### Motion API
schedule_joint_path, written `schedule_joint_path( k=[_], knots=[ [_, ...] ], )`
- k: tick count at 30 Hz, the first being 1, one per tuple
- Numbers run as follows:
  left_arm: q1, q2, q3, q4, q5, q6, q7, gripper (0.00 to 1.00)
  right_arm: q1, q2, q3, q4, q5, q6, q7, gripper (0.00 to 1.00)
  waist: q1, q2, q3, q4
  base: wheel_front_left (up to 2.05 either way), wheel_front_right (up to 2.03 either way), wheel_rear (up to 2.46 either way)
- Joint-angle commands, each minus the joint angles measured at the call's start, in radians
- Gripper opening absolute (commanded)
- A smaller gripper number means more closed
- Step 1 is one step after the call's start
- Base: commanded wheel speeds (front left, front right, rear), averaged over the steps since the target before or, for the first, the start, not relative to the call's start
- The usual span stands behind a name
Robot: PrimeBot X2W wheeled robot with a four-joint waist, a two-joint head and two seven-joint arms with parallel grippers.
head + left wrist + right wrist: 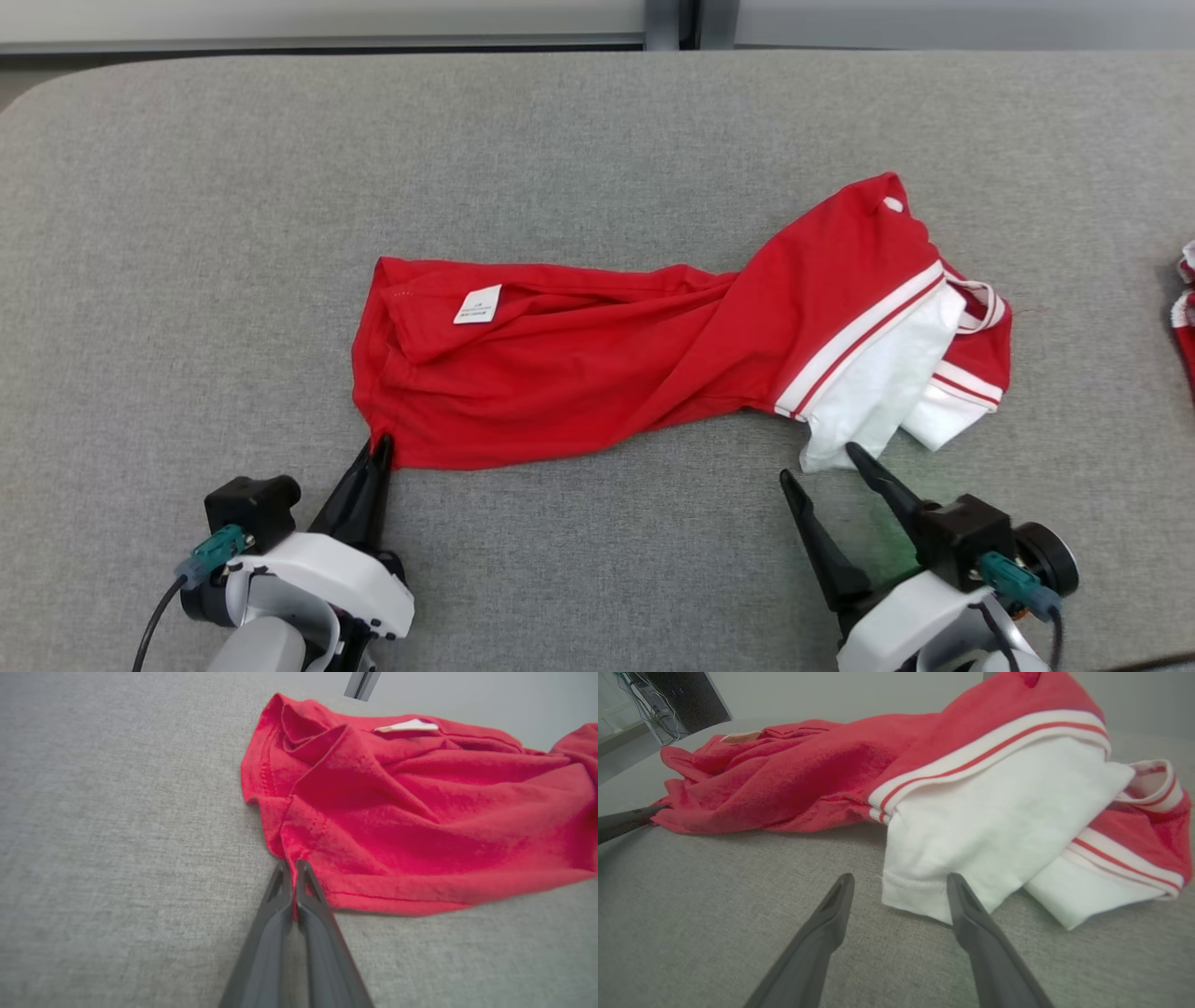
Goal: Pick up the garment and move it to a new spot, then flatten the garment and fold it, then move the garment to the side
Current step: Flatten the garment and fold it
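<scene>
Nearest the robot, at about 7 o'clock on the counter [597,140], the left tool [381,446] is pressed together on the near left hem corner of the garment [597,373]. The left wrist view shows a sliver of red cloth caught between its tips [292,865]. At about 5 o'clock the right tool [819,463] stands spread. In its own wrist view its tips [900,879] sit either side of the edge of the white sleeve [994,826], around it but not yet pinching it.

Beyond both tools the garment lies across the middle of the counter, running from 9 o'clock to 3 o'clock. It is twisted along its length and rumpled, with its label [478,304] showing toward 10 o'clock and the striped sleeves bunched toward 2 o'clock. At the far 3 o'clock edge a second red-and-white cloth [1186,317] lies well apart from it.

Judging by this, the task is at an early stage. One corner is gripped and the other grasp is only lined up. Whether this is the garment's new spot cannot be told. It is neither flat nor folded, so flattening, folding and the move to the side all appear to remain
</scene>
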State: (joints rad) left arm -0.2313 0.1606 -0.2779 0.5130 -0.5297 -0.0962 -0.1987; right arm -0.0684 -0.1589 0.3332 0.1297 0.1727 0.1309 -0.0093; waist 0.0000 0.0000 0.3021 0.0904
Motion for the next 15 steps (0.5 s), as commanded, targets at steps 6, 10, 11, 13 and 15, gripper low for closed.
schedule_joint_path(
  k=[6,10,11,13,15],
  knots=[
    [-0.052,-0.004,-0.013,0.016,0.007,-0.011,-0.024,0.0,-0.079,0.017,0.013,0.132,-0.028,-0.001,-0.002,0.31,0.0,0.0,0.049,0.028,0.0,0.0,0.0],
    [-0.065,0.004,-0.003,-0.002,0.014,-0.012,-0.047,0.0,-0.093,0.025,-0.012,0.152,-0.037,0.0,-0.038,0.0,0.0,0.0,0.06,0.031,0.0,0.0,0.0],
    [-0.065,0.004,-0.003,-0.002,0.014,-0.012,-0.047,0.0,-0.093,0.025,-0.012,0.152,-0.037,0.0,-0.038,0.0,0.0,0.0,0.06,0.031,0.0,0.0,0.0],
    [-0.064,0.009,0.006,-0.024,0.021,-0.013,-0.057,0.0,-0.089,0.023,-0.036,0.133,-0.041,-0.001,-0.068,0.0,0.0,0.0,0.061,0.03,0.0,0.0,0.0],
    [-0.059,0.013,0.019,-0.059,0.028,-0.007,-0.062,0.0,-0.076,0.02,-0.059,0.093,-0.048,-0.001,-0.098,0.0,0.0,0.0,0.055,0.028,0.0,0.0,0.0]
  ],
)
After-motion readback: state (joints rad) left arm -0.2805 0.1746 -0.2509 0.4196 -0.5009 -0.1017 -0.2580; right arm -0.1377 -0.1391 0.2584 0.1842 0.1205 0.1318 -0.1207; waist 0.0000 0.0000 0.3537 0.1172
